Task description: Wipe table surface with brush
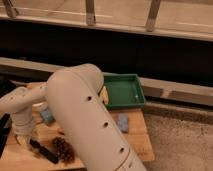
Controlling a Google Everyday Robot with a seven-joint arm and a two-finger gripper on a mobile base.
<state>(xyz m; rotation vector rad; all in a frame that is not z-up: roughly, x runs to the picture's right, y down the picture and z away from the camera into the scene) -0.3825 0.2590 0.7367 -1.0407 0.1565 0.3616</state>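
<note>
While my big white arm (85,115) fills the middle of the view, my gripper (22,140) hangs low over the front of the desk (137,142), at the left side of the view, just above the light-brown planks. Its fingers are drawn together. Right beside it starts the brush (44,151), a slim black thing slanting across the view of the wood, its far end just beside a dark red grape-like cluster (64,149). Whether I have the brush's near end pinched I cannot tell. A small blue-grey block (47,117) sits on the desk behind my gripper, partly covered by my arm. A second blue-grey block (123,122) lies on the other side of the arm. At the back of the desk stands a green tray (125,92), well apart from the brush.
</note>
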